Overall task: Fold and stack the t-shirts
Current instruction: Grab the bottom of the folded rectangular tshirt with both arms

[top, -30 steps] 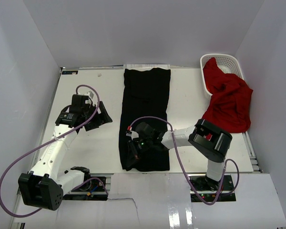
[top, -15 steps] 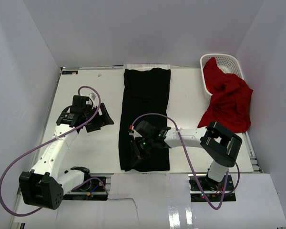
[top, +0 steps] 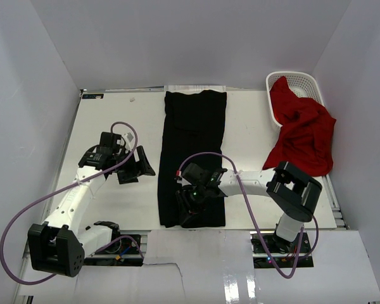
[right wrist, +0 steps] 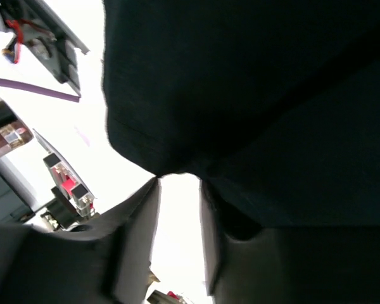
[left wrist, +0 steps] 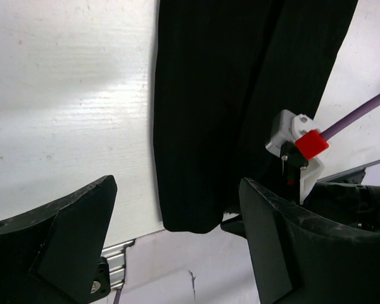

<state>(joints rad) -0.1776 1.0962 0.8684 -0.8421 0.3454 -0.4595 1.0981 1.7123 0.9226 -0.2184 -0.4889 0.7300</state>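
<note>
The black t-shirt (top: pixel 193 145) lies on the table as a long narrow strip folded lengthwise, running from the far edge to the near edge. My right gripper (top: pixel 185 206) is low over its near left corner; in the right wrist view its jaws (right wrist: pixel 179 180) stand apart with a bright gap, and the dark cloth (right wrist: pixel 240 82) lies just past the tips. My left gripper (top: pixel 138 166) hovers open left of the strip, pointing at its near left edge (left wrist: pixel 196 158), with nothing between the fingers (left wrist: pixel 76 221). The red t-shirt (top: pixel 302 133) hangs crumpled out of the basket at far right.
The white lattice basket (top: pixel 304 79) stands in the far right corner, half covered by red cloth. White walls close in the table on three sides. A metal rail (left wrist: pixel 114 269) and the arm bases run along the near edge.
My right gripper's jaws have parted at the black t-shirt's near left corner, after being shut. My left gripper has drifted right and nearer, toward the strip.
</note>
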